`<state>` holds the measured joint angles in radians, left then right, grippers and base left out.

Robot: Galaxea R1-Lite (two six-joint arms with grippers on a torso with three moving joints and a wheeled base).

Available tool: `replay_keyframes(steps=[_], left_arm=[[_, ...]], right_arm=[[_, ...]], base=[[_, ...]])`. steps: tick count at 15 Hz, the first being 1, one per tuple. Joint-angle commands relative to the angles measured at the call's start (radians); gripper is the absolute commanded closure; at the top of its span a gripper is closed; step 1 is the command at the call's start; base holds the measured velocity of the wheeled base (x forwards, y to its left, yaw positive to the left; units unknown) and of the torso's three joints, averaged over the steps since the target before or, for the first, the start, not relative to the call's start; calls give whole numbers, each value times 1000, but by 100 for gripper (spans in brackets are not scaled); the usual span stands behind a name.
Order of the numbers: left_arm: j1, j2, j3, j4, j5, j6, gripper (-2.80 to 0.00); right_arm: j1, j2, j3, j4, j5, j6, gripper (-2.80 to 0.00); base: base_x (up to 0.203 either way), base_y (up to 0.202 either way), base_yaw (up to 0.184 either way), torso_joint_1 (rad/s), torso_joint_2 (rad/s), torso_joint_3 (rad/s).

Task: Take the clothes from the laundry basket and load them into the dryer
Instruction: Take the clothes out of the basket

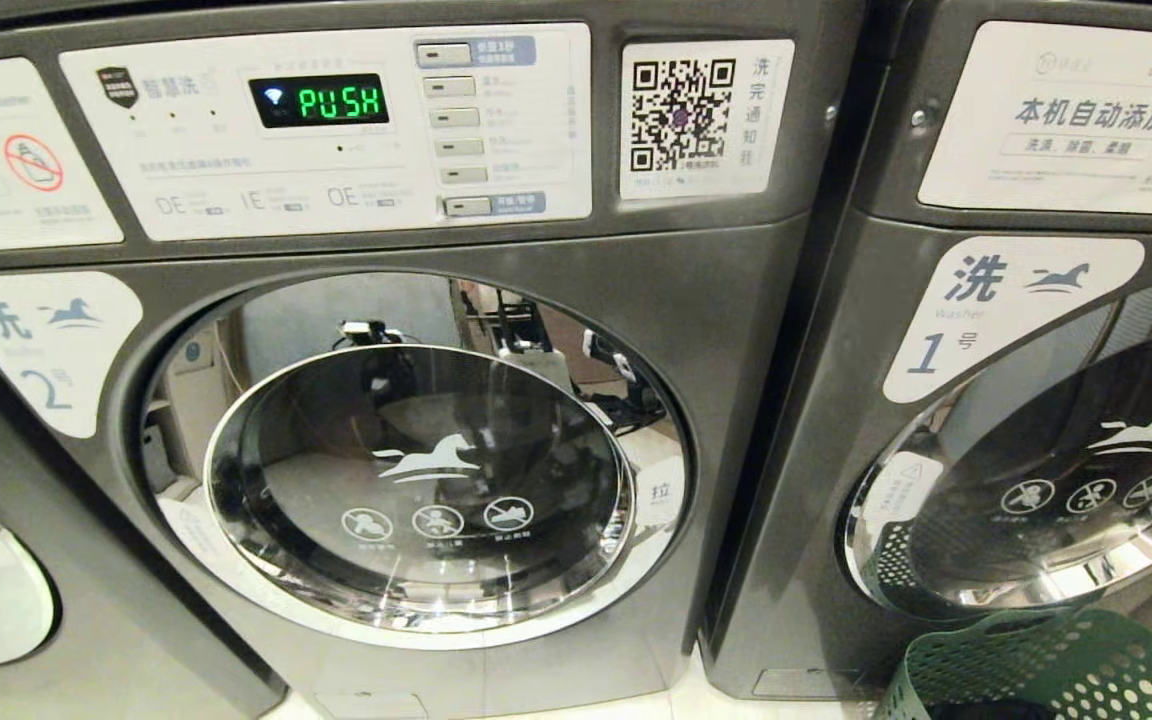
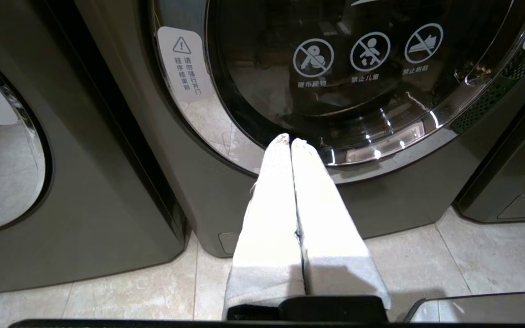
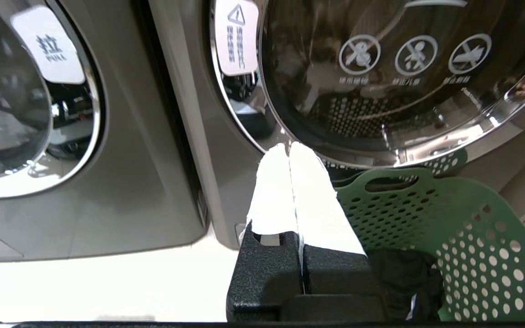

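A row of dark grey front-loading machines stands on a pale tiled floor point(image 2: 449, 264). The middle one, washer 2 point(image 1: 556, 280), has its round chrome-rimmed door closed and its display point(image 1: 321, 100) reads PUSH. Beside it stands washer 1 point(image 1: 826, 480), door closed too. The green basket point(image 1: 1046, 665) sits on the floor just before washer 1, with dark clothes point(image 3: 404, 273) inside. The left pincer point(image 2: 291, 141) is clenched on nothing, low before washer 2. The right pincer point(image 3: 288, 146) is likewise clenched and empty, beside the basket.
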<state>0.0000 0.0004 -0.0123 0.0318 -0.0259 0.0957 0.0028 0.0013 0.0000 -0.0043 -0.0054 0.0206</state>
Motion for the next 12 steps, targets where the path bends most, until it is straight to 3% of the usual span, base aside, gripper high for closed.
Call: replay_keyframes(steps=[1, 12], left_arm=[[0, 0, 0, 0, 0, 1, 0], [0, 0, 0, 0, 0, 1, 0]], right_arm=[[0, 0, 0, 0, -1, 1, 0], [0, -1, 0, -1, 1, -1, 0]], base=[[0, 0, 0, 2, 0, -192], [0, 0, 0, 3, 5, -199]])
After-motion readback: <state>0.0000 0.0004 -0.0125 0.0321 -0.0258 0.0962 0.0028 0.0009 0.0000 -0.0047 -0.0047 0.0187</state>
